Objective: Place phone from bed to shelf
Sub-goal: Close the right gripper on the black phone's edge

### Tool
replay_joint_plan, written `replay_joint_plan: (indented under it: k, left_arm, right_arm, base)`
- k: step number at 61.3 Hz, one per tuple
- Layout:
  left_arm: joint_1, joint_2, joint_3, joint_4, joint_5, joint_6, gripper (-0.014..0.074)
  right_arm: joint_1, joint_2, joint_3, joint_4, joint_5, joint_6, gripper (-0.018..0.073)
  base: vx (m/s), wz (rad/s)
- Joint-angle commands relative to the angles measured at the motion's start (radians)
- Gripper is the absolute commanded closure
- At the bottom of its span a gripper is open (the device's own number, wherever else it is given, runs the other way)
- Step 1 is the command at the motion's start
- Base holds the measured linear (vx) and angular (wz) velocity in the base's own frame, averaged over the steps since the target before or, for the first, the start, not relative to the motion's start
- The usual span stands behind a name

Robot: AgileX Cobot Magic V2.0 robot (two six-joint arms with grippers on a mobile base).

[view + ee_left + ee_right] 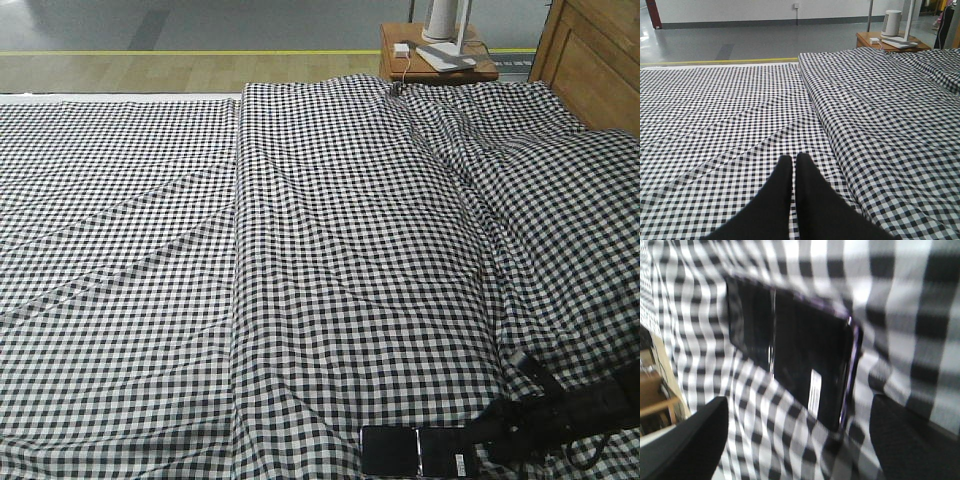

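The phone (415, 450) lies flat on the bed (330, 260) at its near edge, glossy black with a crease and a small white sticker. My right gripper (482, 442) sits just right of it, low over the checked fabric. In the right wrist view the phone (790, 360) fills the middle, and the right gripper (800, 412) is open, one finger on each side of the phone's near end, holding nothing. My left gripper (794, 161) is shut and empty above the bed (740, 115), far from the phone. The shelf is out of view.
A small brown nightstand (436, 58) with a white lamp base and a charger stands beyond the bed's far edge. The wooden headboard (600, 60) rises at the right. Grey floor with a yellow line (180, 52) lies behind. The bedcover has raised folds.
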Motion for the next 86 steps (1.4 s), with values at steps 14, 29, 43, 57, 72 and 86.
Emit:
replay_joint_plan:
  k: [14,29,43,57,72,86]
  left_arm:
    - [-0.003,-0.005,0.002,-0.01,-0.073,-0.004,0.0596]
    - [-0.003,-0.005,0.002,-0.01,-0.073,-0.004,0.0596]
    - [-0.003,-0.005,0.002,-0.01,-0.073,-0.004,0.0596]
    - [-0.003,-0.005,0.002,-0.01,-0.073,-0.004,0.0596]
    - [-0.003,-0.005,0.002,-0.01,-0.073,-0.004,0.0596]
    - [-0.003,-0.005,0.002,-0.01,-0.073,-0.004,0.0596]
  right_arm:
    - [0.064,0.002,-0.048,0.042,0.078,-0.025,0.0015]
    - [0.146,0.033,-0.09,0.058,0.088,-0.02,0.0015]
    - [0.167,0.036,-0.096,0.063,0.113,-0.02,0.0017]
    - [0.167,0.036,-0.096,0.062,0.125,-0.02,0.0077]
    - [0.165,0.036,-0.096,0.061,0.124,-0.027,0.0314]
    - [0.138,0.036,-0.096,0.062,0.121,-0.027,0.0574]
  base:
    - [0.0,0.0]
    - [0.0,0.0]
    - [0.0,0.0]
    - [0.0,0.0]
    - [0.0,0.0]
    - [0.0,0.0]
